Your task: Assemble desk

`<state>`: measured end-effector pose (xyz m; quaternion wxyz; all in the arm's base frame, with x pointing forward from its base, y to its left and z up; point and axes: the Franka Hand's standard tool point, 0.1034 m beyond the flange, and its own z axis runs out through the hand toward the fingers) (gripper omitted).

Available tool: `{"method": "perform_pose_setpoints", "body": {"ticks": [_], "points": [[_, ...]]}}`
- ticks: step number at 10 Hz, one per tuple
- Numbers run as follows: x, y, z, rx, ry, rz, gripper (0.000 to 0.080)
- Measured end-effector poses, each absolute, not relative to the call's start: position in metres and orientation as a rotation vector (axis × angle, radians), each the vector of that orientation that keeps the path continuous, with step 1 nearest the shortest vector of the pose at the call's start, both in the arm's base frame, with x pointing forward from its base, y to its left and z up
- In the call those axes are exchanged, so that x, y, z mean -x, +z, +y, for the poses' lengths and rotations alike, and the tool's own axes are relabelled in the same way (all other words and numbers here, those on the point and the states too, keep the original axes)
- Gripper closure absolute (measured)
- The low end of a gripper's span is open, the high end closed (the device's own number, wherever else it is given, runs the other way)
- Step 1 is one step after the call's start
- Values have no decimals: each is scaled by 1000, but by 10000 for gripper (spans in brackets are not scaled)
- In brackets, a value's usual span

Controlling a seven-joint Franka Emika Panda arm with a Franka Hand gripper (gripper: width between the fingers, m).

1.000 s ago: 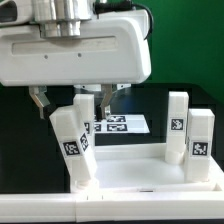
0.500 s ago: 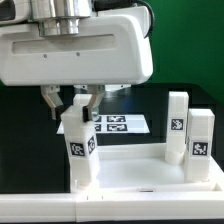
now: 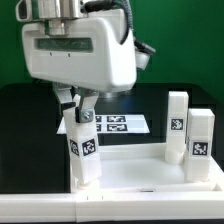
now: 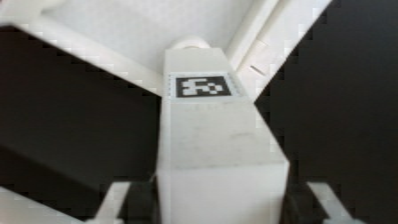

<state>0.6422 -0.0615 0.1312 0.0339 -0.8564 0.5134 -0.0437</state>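
A white square-section leg (image 3: 79, 150) stands on the tabletop (image 3: 140, 174) at about 8 o'clock in the exterior view, tilted slightly, a tag on its side. The gripper (image 3: 76, 104) sits directly above it at 12 o'clock, fingers (image 3: 64, 102) closed on the leg's top end. In the wrist view the leg (image 4: 217, 130) runs between both fingers. Two more legs (image 3: 179, 124) stand upright at 3 o'clock. The marker board (image 3: 119, 124) lies behind, partly hidden. The tabletop's front edge is plain to see.
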Motion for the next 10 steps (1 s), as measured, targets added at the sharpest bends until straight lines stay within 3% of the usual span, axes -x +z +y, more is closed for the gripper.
{"method": "perform_pose_setpoints", "body": {"ticks": [7,8,9,10], "points": [[-635,130,-58,2064,-128,2242,512],[-634,130,-58,2088,-129,2222,434],[-635,130,-58,2212,-136,2117,434],[-637,133,-54,2392,-143,1929,297]]}}
